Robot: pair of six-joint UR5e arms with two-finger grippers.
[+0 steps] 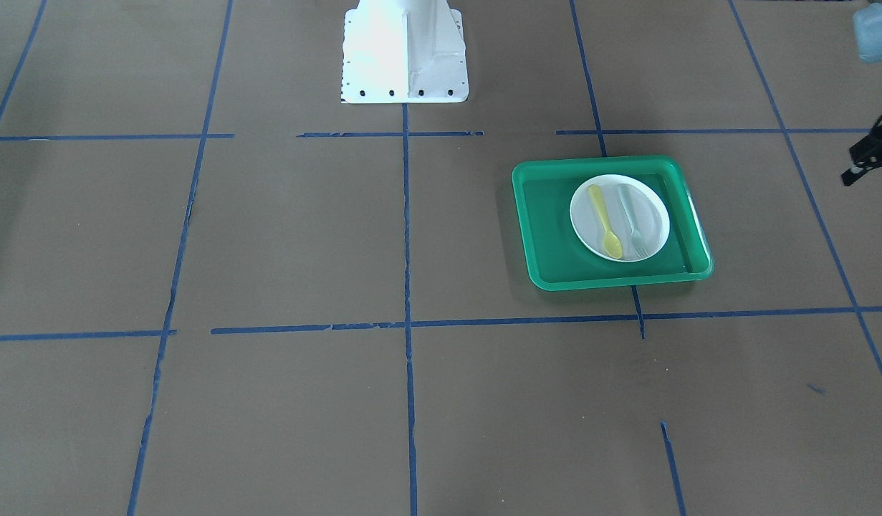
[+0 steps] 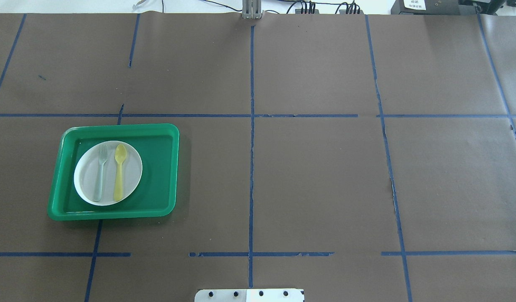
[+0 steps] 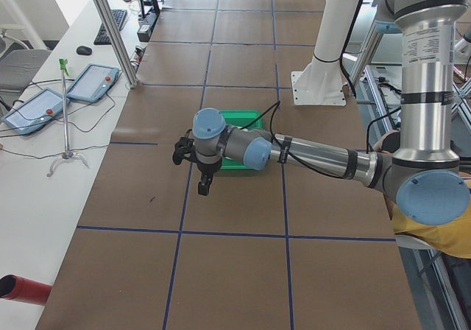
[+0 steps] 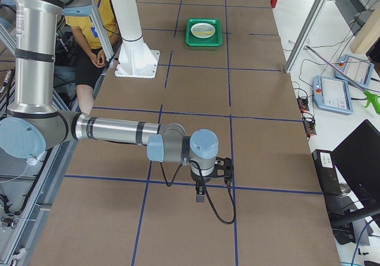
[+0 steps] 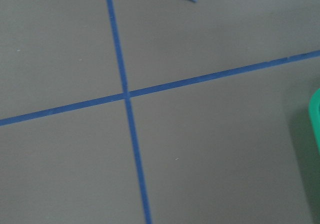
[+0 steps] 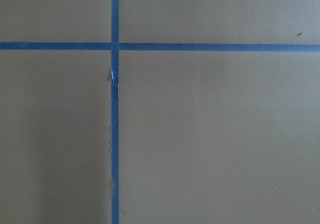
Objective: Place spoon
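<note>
The yellow spoon [image 1: 604,221] lies on the white plate [image 1: 655,215] in the green tray [image 1: 548,236], parallel to a grey-green fork [image 1: 633,218]. In the overhead view the spoon [image 2: 120,172] lies right of the fork [image 2: 100,172] on the plate [image 2: 133,167], in the tray [image 2: 159,167] on the left half of the table. My left gripper [image 3: 203,188] hangs over bare table beyond the tray's outer side. My right gripper [image 4: 200,193] hangs over bare table far from the tray [image 4: 203,40]. I cannot tell whether either is open or shut. Neither touches the spoon.
The white robot pedestal [image 1: 405,50] stands at the table's robot-side edge. Blue tape lines cross the brown table cover. The tray's rim [image 5: 315,114] shows at the left wrist view's right edge. Tablets [image 3: 92,82] and a person [image 4: 89,34] are beside the table.
</note>
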